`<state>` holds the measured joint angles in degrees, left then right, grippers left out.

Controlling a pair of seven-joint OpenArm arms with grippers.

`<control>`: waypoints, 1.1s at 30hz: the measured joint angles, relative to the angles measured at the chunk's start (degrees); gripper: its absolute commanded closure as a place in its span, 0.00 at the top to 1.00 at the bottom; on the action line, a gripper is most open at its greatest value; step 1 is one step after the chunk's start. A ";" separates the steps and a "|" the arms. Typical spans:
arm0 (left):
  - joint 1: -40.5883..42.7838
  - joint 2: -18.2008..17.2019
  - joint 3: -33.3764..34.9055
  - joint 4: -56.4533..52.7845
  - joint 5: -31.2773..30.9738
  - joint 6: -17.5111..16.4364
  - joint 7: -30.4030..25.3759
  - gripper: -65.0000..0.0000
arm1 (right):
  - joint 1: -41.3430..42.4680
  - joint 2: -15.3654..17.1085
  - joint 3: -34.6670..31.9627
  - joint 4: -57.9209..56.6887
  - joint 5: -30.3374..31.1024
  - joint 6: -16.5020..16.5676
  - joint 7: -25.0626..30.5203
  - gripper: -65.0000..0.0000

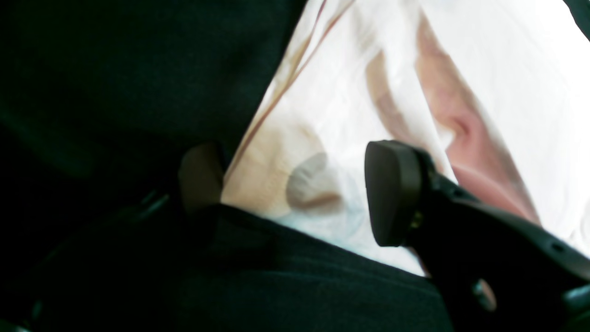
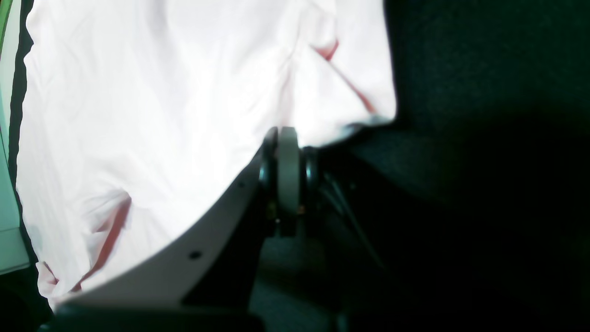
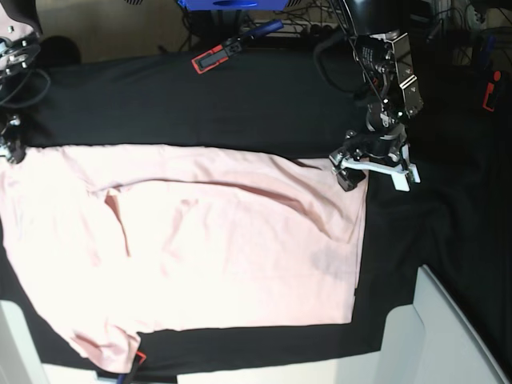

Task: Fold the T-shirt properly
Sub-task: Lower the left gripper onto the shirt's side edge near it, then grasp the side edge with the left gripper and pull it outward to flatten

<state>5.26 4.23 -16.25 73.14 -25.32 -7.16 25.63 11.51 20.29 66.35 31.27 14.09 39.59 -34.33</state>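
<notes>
Black cloth (image 3: 200,104) covers the whole table as I see it from the base camera, and on it lies the large pale pink short-sleeved cotton T-shirt (image 3: 208,256), spread nearly flat with its plain side up and filling most of the middle and left of that view. I can see a few long creases running across it, and one sleeve hangs toward the near left corner of the table. Its far right corner sits right at the left gripper (image 3: 350,172), which I find at the right of the base picture.

On my left wrist feed, the left gripper (image 1: 295,189) has its jaws standing wide apart, one dark pad over the pink fabric and the other over the cloth, with the shirt's edge running between them and nothing pinched. On the right wrist feed, the right gripper (image 2: 288,152) has its jaws pressed together at the shirt's hem (image 2: 350,127); I cannot tell whether any fabric is caught between them. In the base view that gripper (image 3: 11,150) sits at the shirt's far left corner.
</notes>
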 measured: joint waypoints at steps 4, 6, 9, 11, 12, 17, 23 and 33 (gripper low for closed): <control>1.84 -0.46 0.00 0.59 -0.26 -0.44 -0.98 0.73 | -0.13 0.00 0.00 0.00 0.15 0.00 -0.02 0.00; 2.08 -0.46 -0.11 0.59 -0.22 -0.42 -1.05 0.73 | -0.13 0.00 0.00 0.00 0.15 0.02 -0.02 0.00; 2.95 -0.44 -0.11 0.90 -0.37 -0.59 -1.55 0.73 | -0.13 0.00 0.00 0.00 0.15 0.02 0.00 0.00; 3.41 -0.46 -0.11 1.11 -0.42 -0.66 -1.84 0.73 | -0.13 0.00 0.00 0.00 0.15 0.00 -0.02 0.00; 3.37 -0.44 -0.11 1.11 -0.42 -0.63 -1.75 0.73 | -0.13 0.00 0.00 0.00 0.15 0.00 0.00 0.00; 3.02 -0.42 -0.11 1.11 -0.39 -0.59 -1.62 0.73 | -0.31 0.00 0.00 0.00 0.15 0.02 0.04 0.00; 0.26 -0.24 -0.15 -0.68 -0.20 -0.35 -1.05 0.73 | -0.57 0.00 0.00 0.00 0.17 0.04 0.20 0.00; -1.16 1.18 -0.20 -2.62 -8.48 -0.31 -1.64 0.59 | -0.57 0.02 0.00 0.00 0.20 0.04 0.20 0.00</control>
<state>4.10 5.41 -16.45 70.52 -33.80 -7.46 23.99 10.94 20.32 66.35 31.27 14.28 39.64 -34.13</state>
